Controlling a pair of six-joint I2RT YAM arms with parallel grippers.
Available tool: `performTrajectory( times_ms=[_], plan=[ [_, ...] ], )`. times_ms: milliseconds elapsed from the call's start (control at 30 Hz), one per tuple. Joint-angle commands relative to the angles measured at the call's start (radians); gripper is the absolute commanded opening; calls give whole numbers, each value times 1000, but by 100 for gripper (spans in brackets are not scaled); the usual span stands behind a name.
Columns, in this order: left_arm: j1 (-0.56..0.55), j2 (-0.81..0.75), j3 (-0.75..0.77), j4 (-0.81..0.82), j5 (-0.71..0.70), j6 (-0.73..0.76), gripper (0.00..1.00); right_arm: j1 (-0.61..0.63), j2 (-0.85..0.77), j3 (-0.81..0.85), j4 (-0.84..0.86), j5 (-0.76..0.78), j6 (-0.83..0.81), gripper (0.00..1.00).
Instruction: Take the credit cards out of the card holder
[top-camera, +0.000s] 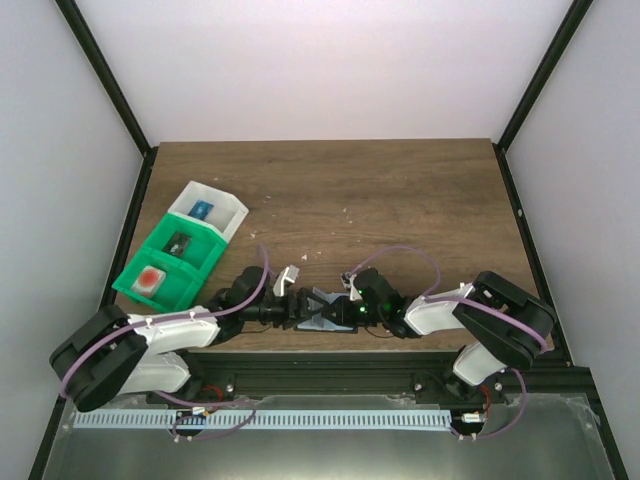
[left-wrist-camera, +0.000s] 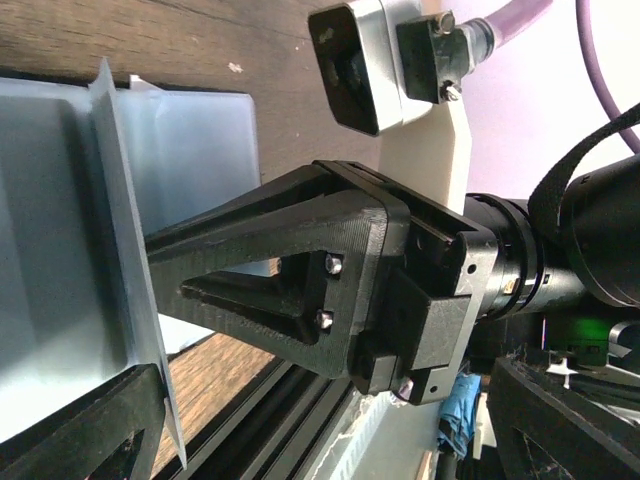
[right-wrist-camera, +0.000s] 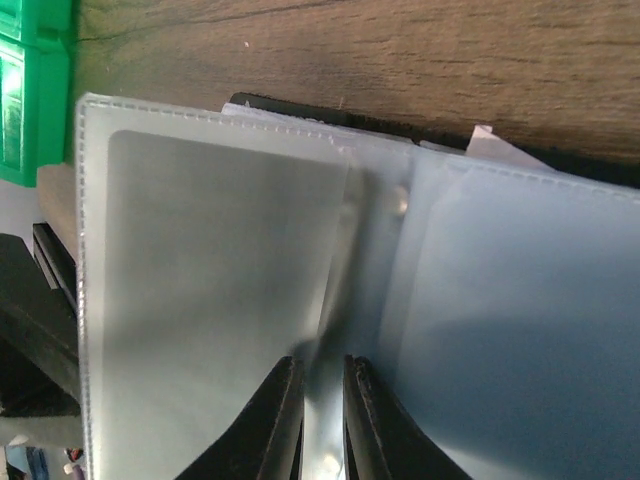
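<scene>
Grey-blue leaves fanning either side; resting the slightly open right gripper against the card holder (right-wrist-camera: 200, 260) beside its raised leaf. Holding the left gripper (left-wrist-camera: 130, 335) spread wide, a leaf edge-on at its fingertips.

Looks like a lab test cell: white enclosure walls (top-camera: 330, 60), black frame posts (top-camera: 105, 75), wood-grain surface (top-camera: 400, 190), metal mounting rail (top-camera: 330, 378).
</scene>
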Motion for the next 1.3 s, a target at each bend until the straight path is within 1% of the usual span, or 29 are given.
performTrajectory(
  times_ms=[0,167,433,600,867,1000,1167,1267],
  plan=[
    [-31,36,44,39,-16,-9,90,9,17,-13,-6,-18,3,14],
    [-51,83,60,57,-17,-15,90,10,-28,-33,2,-4,11,14],
    [-61,89,72,63,-37,-16,89,10,-124,-56,-45,44,6,14],
    [-71,112,83,74,-36,-22,89,9,-185,-76,-81,96,7,14],
    [-100,148,117,79,-40,-20,89,9,-252,-109,-110,133,17,14],
    [-104,152,117,79,-48,-13,89,9,-337,-148,-135,189,36,14],
    [-103,143,139,-4,-81,45,90,9,-457,-160,-213,247,37,15],
    [-102,133,138,-24,-100,49,90,10,-510,-157,-251,265,33,15]
  ],
)
